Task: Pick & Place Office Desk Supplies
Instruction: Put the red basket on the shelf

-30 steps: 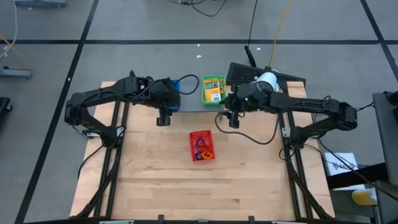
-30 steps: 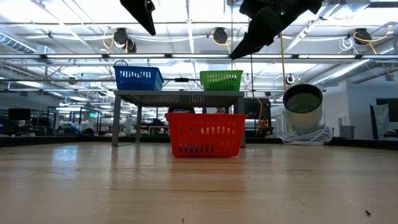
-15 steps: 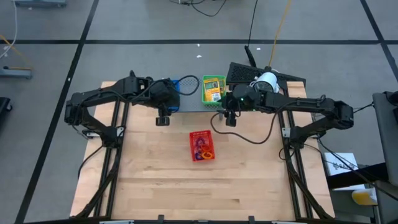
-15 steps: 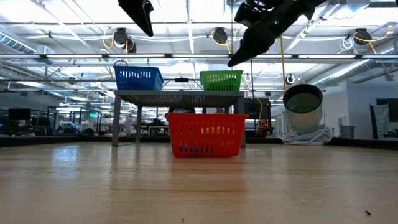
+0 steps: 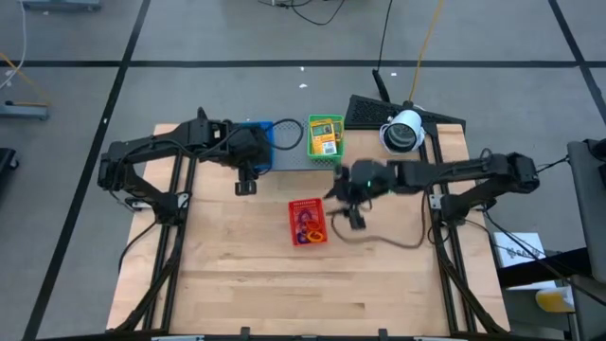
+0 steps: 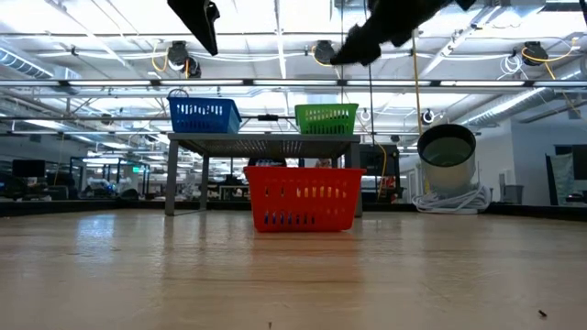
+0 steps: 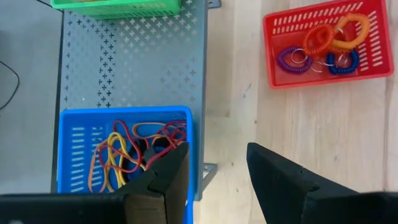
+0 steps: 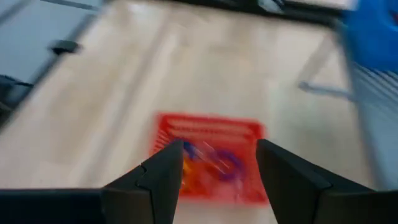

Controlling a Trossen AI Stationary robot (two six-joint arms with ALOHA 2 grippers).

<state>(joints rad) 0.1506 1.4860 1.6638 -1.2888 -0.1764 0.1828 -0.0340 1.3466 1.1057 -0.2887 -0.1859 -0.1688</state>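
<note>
Setting: large open lab or industrial hall. Evidence: exposed ceiling trusses with strip lights (image 6: 275, 37), grey floor marked with dark tape lines (image 5: 123, 62), loose cables (image 5: 312, 9), coiled white hose (image 6: 449, 197) beyond the wooden counter (image 5: 237, 275), which sits on a black frame.

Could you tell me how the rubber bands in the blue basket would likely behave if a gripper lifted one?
The rubber bands are thin loops lying in a tangle in the blue basket, so one is probably floppy and may drag others up with it. They look very light, so a lifted one should sag from the gripper. Being so thin, one may slip from between the fingers.
</note>
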